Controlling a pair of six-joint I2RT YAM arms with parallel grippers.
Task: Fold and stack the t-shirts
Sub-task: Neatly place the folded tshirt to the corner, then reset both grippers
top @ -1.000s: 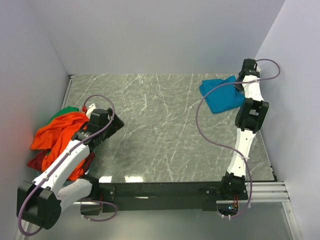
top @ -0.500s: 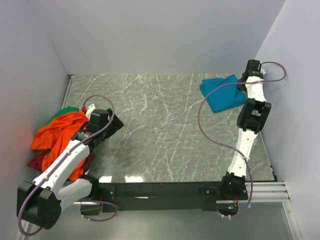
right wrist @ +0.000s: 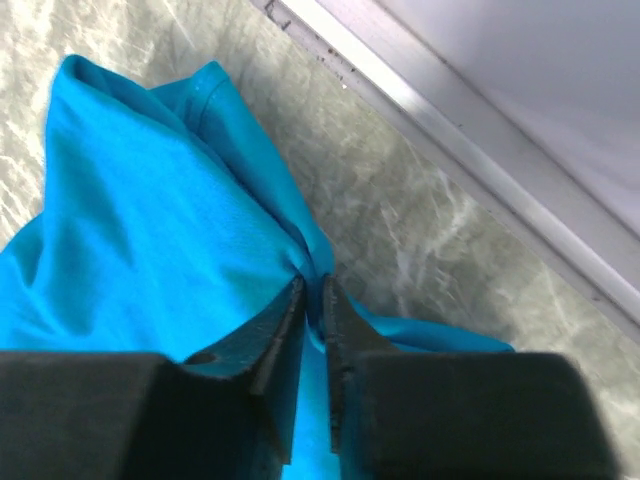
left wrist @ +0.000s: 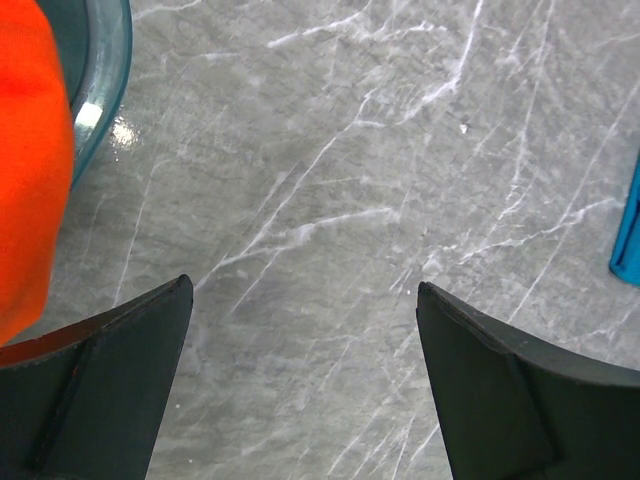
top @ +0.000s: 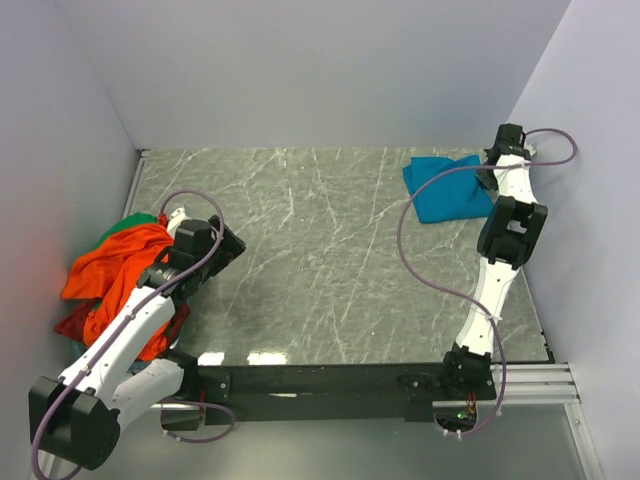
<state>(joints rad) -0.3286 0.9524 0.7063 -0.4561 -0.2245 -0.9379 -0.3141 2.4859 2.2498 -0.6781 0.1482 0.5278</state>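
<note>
My right gripper [right wrist: 312, 285] pinches a bunched fold of the teal shirt [right wrist: 150, 220], which lies at the far right corner of the table [top: 320, 270]. My left gripper [left wrist: 305, 290] hangs wide open, holding nothing, beside the heaped orange shirt [top: 115, 265].

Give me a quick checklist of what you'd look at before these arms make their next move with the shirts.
1. Right pincer has cloth: ok, its jaws are nearly closed on a fold of the teal blue cloth t-shirt.
2. That shirt lies flat: not ok, it puckers at the pinch, near the far right corner.
3. Grip firm enough to pull: cannot tell.
4. Left pincer free: ok, wide open, nothing between its fingers, above the grey marbled tabletop.
5. Other shirts folded: not ok, the bright orange cloth t-shirt, red cloth t-shirt and green cloth t-shirt sit crumpled in a heap at the left edge.
</note>
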